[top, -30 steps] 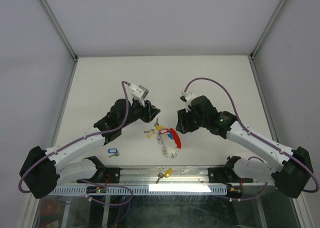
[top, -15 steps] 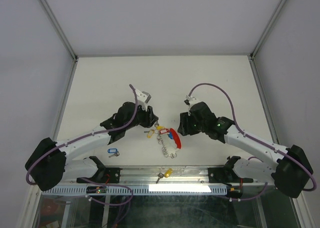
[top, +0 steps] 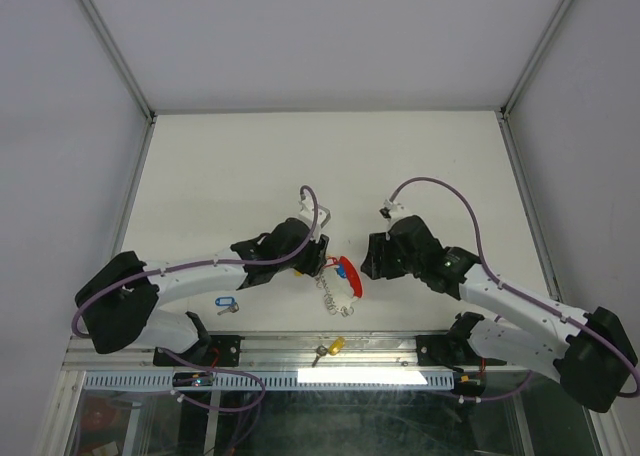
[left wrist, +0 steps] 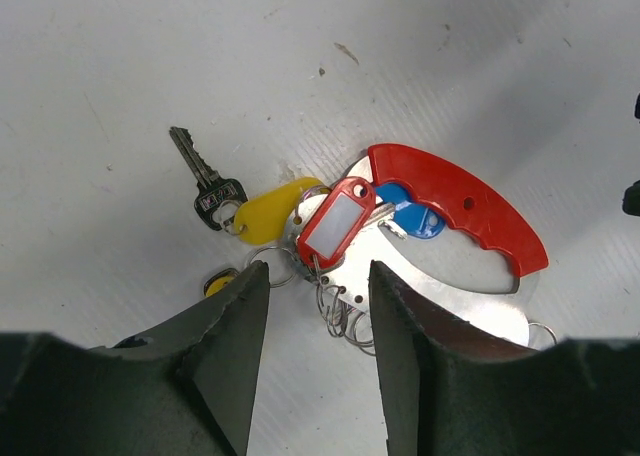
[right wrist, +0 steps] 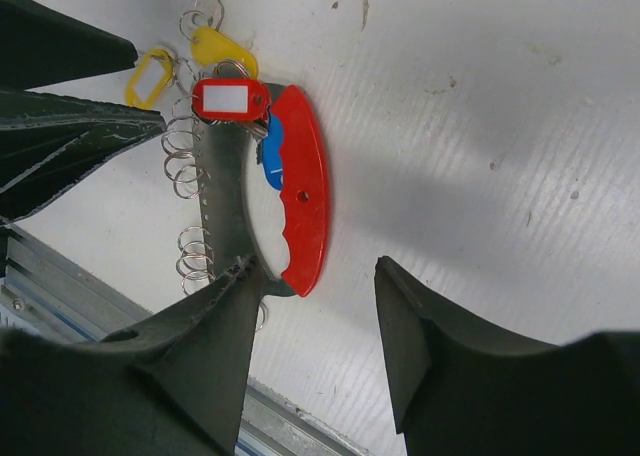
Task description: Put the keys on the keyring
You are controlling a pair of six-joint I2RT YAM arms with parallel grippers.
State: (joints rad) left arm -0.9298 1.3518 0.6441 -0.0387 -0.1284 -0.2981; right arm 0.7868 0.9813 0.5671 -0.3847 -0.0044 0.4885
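Observation:
The keyring (top: pixel 349 274) lies on the table, a curved red band (left wrist: pixel 460 208) on a metal plate with a row of silver rings (left wrist: pixel 345 311). Keys with red (left wrist: pixel 335 221), yellow (left wrist: pixel 270 213) and blue (left wrist: pixel 410 216) tags lie bunched at its end. A dark-headed key (left wrist: pixel 205 181) lies beside the yellow tag. My left gripper (top: pixel 318 256) is open, its jaws either side of the rings (left wrist: pixel 315 276). My right gripper (top: pixel 372 261) is open and empty just right of the band (right wrist: pixel 300 201), with the band's lower end near its jaws (right wrist: pixel 315 271).
A loose blue-tagged key (top: pixel 225 304) lies on the table at the front left. A yellow-tagged key (top: pixel 333 346) rests on the metal rail at the near edge. A second yellow tag (right wrist: pixel 148 76) lies beside the rings. White walls enclose the table.
My left gripper has moved nearer, down over the bunch of keys and rings. My right gripper has shifted slightly nearer. The keyring has not moved.

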